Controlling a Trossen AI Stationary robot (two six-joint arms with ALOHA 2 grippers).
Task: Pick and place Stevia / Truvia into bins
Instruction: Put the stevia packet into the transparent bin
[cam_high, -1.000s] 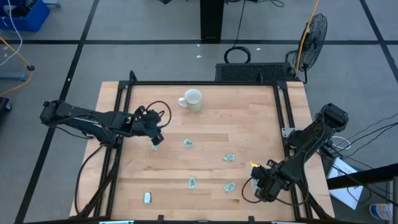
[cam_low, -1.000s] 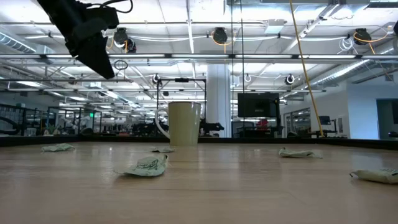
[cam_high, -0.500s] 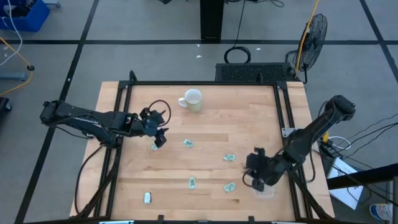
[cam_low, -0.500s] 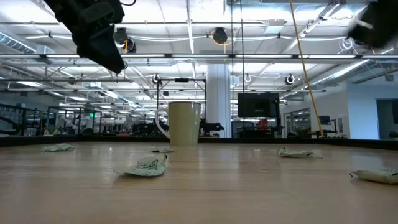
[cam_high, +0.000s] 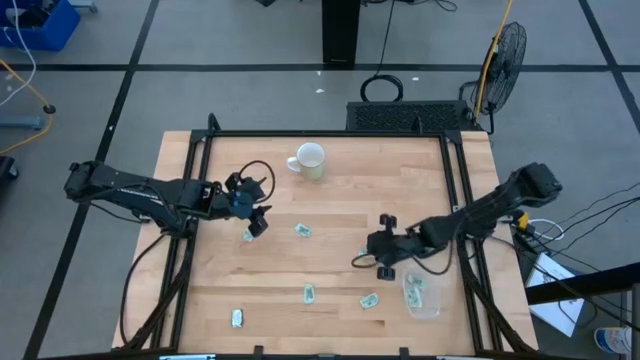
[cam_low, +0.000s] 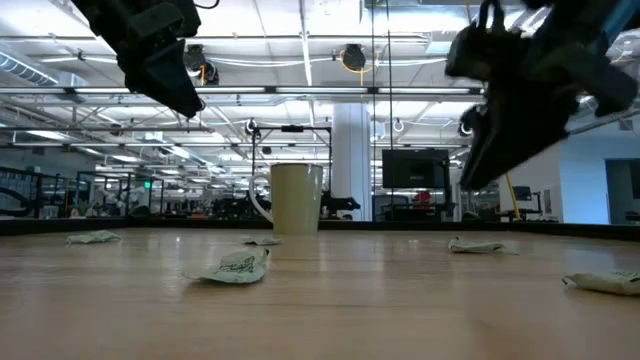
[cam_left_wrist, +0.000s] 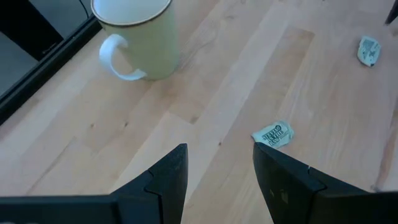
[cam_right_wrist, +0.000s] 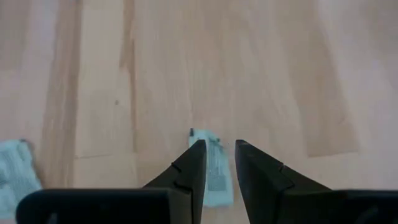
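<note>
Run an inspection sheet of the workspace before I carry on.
Surface: wooden table, bare apart from the items below.
Job's things: packets scattered loose; bin near the right edge, apparently with a packet inside.
Clutter: mug, upright.
Grippers: left gripper open above a packet; right gripper open, held above a packet.
Cables: loop on the left wrist; coil on the floor.
Surroundings: fan on the floor.

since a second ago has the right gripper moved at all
Yes. In the high view the right gripper has swung from the table's right edge, over the clear tub, inward toward the middle, now above a packet with fingers open.
</note>
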